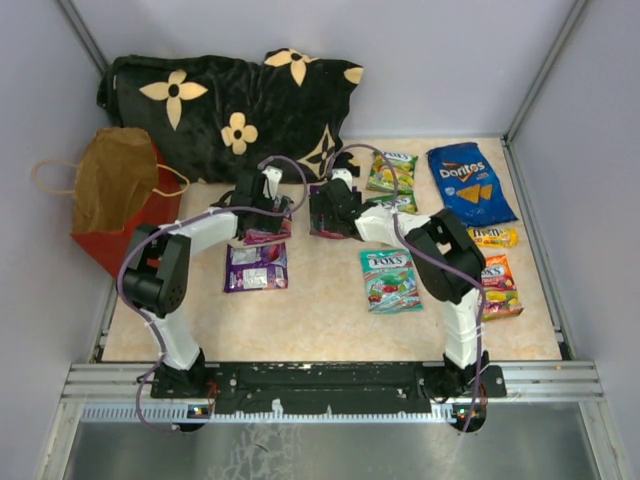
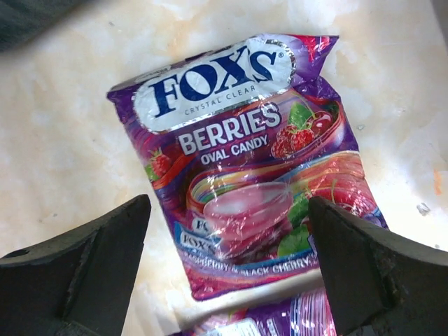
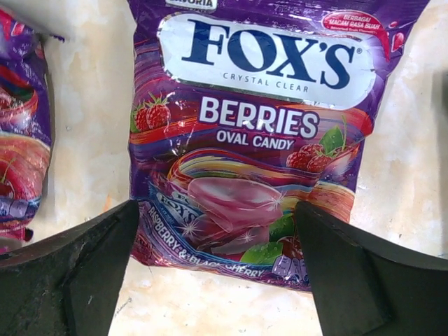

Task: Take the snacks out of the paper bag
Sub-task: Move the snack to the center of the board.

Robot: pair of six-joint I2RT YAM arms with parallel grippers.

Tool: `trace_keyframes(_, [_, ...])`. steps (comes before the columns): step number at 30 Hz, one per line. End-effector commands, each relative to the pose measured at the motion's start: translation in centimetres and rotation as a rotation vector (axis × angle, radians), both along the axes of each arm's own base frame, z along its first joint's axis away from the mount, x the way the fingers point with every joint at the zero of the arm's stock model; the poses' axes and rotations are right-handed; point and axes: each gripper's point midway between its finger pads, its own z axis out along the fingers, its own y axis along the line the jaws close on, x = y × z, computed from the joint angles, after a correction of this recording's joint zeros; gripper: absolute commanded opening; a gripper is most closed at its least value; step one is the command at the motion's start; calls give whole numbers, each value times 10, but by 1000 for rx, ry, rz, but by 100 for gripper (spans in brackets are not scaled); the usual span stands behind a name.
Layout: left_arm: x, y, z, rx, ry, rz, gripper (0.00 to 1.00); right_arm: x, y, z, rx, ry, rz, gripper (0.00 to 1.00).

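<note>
The red paper bag (image 1: pixel 115 195) lies at the far left, its brown inside showing. My left gripper (image 1: pixel 265 205) is open above a purple Fox's Berries pouch (image 2: pixel 245 140) that lies flat on the table between the fingers (image 2: pixel 229 210). A second purple pouch (image 1: pixel 256 266) lies just nearer. My right gripper (image 1: pixel 325 205) is open over another purple Berries pouch (image 3: pixel 259 119), its fingers (image 3: pixel 217 210) on either side of its lower edge. I cannot tell whether either gripper touches its pouch. The Doritos bag (image 1: pixel 470 183), green pouch (image 1: pixel 391 171), teal pouch (image 1: pixel 390 280) and yellow M&M's packet (image 1: pixel 493 237) lie on the right.
The black flower-patterned pillow (image 1: pixel 230 110) lies along the back, just behind both grippers. An orange-yellow pouch (image 1: pixel 499 285) lies at the right near the side wall. The bag's cord handles (image 1: pixel 45 180) stick out to the left and right.
</note>
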Motion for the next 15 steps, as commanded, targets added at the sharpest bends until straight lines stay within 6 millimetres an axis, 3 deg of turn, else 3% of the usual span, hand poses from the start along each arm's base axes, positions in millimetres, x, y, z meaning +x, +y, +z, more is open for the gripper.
trace_keyframes(1, [-2, 0, 52, -64, -79, 14, 100, -19, 5, 17, 1, -9, 65, 97])
trace_keyframes(5, [-10, 0, 106, -182, -195, 72, 100, -14, 15, 71, 118, -140, 103, 99])
trace_keyframes(8, [-27, 16, 124, -239, -247, 184, 100, -23, 24, 101, 214, -200, 149, 99])
trace_keyframes(12, [-64, 35, 107, -339, -234, 335, 100, -53, 39, 112, 259, -216, 223, 97])
trace_keyframes(15, [-93, 58, 67, -342, -197, 445, 95, -76, 52, 106, 275, -193, 279, 95])
